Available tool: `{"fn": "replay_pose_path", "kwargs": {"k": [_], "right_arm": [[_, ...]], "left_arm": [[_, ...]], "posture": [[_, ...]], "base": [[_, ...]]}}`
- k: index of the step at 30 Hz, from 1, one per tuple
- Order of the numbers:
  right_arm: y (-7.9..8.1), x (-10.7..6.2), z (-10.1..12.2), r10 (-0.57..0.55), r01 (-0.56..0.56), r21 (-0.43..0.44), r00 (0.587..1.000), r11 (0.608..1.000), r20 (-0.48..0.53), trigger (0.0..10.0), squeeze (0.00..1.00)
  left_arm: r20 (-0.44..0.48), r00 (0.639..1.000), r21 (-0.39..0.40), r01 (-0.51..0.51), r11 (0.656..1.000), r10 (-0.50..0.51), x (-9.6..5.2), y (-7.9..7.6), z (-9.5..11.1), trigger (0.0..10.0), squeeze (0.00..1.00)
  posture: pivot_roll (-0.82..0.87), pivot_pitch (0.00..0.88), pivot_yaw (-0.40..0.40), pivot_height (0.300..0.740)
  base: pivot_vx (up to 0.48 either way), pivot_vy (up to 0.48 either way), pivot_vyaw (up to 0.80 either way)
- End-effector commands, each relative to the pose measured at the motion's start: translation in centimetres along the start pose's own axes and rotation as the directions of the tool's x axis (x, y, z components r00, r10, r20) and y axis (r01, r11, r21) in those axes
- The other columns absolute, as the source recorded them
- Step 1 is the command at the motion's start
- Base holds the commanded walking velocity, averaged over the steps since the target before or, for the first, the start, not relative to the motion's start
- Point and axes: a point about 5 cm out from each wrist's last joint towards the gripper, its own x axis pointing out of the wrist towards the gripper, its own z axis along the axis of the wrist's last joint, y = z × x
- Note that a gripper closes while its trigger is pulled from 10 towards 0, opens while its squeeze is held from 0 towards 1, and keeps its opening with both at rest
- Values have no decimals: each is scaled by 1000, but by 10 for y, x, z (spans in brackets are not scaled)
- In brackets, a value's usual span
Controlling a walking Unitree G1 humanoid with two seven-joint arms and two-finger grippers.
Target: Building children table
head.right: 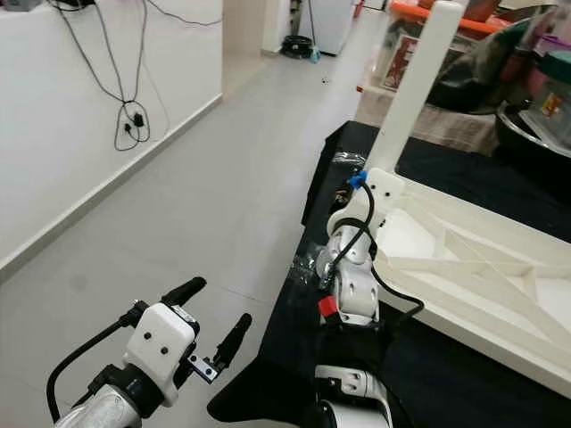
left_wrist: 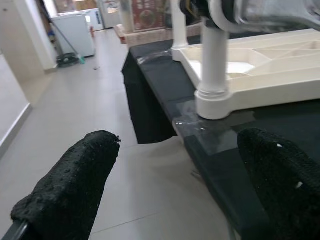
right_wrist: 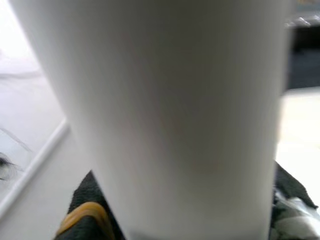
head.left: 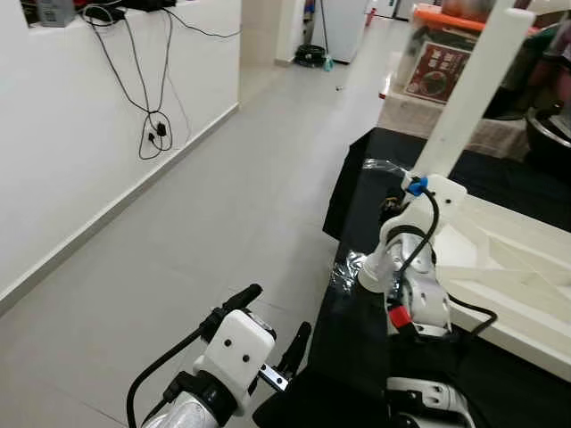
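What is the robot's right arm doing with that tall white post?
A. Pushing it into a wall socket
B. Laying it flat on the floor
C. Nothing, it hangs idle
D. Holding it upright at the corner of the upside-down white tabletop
D: the right gripper sits partway up the white table leg, which stands at the corner of the tabletop lying upside down on the black cloth.

1 white upturned tabletop [head.right: 482, 259], 2 white legs: far one [head.right: 412, 89], near one [left_wrist: 214, 55]. 1 black counter [head.left: 357, 357]. 2 tools: left tool [head.right: 214, 321], right tool [right_wrist: 175, 220]
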Motion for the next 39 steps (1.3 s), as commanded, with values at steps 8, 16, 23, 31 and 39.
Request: {"fn": "replay_pose_path", "kwargs": {"k": [8,16,23,31,39], "right_arm": [[9,5,24,786,-777,147,618,613,-14,10000,0],[-3,-22,-4,972,-963,218,115,159,-204,10000,0],[12,-8,-18,937,-955,122,232,270,-261,0,0],[-1,25,-15,641,-670,-63,730,740,-237,0,0],[-56,18,-6,-135,116,-160,984,980,-116,0,0]], "left_arm": [[-5,1000,2,10,1000,-10,0,-2,-2,10000,0],[-1,1000,7,8,1000,-8,0,-1,-1,10000,0],[-5,1000,11,2,1000,-2,-2,0,-1,10000,0],[-8,1000,14,0,1000,0,-3,1,-1,10000,0],[-10,1000,12,6,1000,-6,-2,0,-2,10000,0]], "posture": [[134,49,-123,740],[150,53,-125,740],[158,55,-129,740],[152,51,-129,740],[137,53,-121,740]], "base": [[0,0,0],[0,0,0],[0,0,0],[0,0,0],[0,0,0]]}}
